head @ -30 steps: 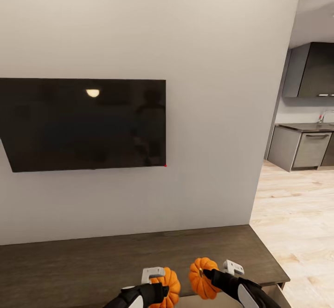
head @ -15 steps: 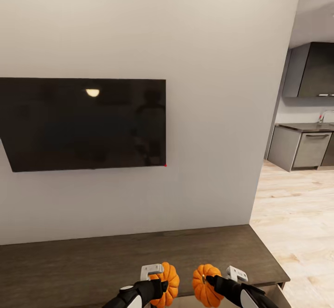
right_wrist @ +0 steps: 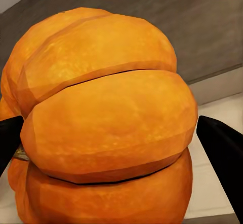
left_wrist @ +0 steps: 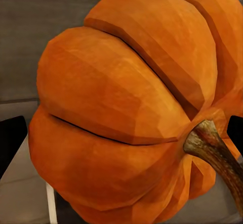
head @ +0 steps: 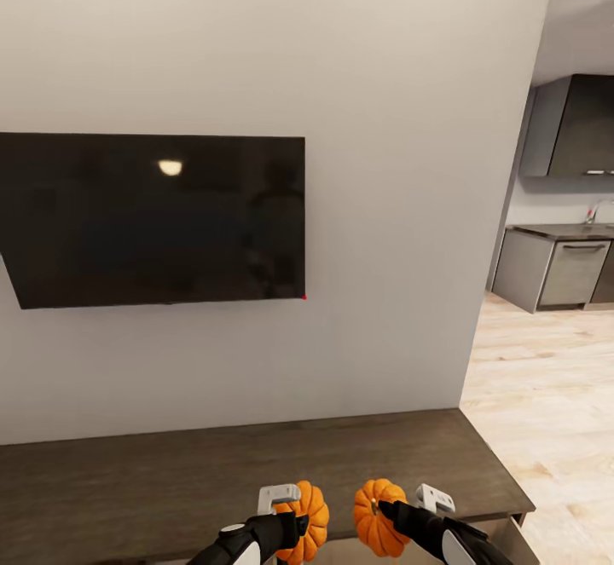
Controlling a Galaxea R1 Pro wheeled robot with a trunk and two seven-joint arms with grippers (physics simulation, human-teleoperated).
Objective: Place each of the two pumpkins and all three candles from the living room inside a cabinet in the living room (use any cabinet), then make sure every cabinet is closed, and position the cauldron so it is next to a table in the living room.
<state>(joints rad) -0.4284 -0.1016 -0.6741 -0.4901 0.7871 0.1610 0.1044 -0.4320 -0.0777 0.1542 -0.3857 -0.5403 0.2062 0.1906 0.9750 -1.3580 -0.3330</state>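
Each gripper pinches one bright-orange ribbed pumpkin: left gripper [head: 290,521] holds one [head: 309,521], right gripper [head: 394,514] another [head: 375,518], apparently above the long dark-brown wooden cabinet [head: 213,471].

Matt, faceted orange pumpkins [head: 309,518] [head: 373,517], rough woody stem [left_wrist: 212,145], dark matt wood-grain cabinet [head: 170,480], glossy black TV [head: 153,217].

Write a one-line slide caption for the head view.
Both grippers, left and right, each hold a pumpkin over the dark cabinet below the wall-mounted TV.
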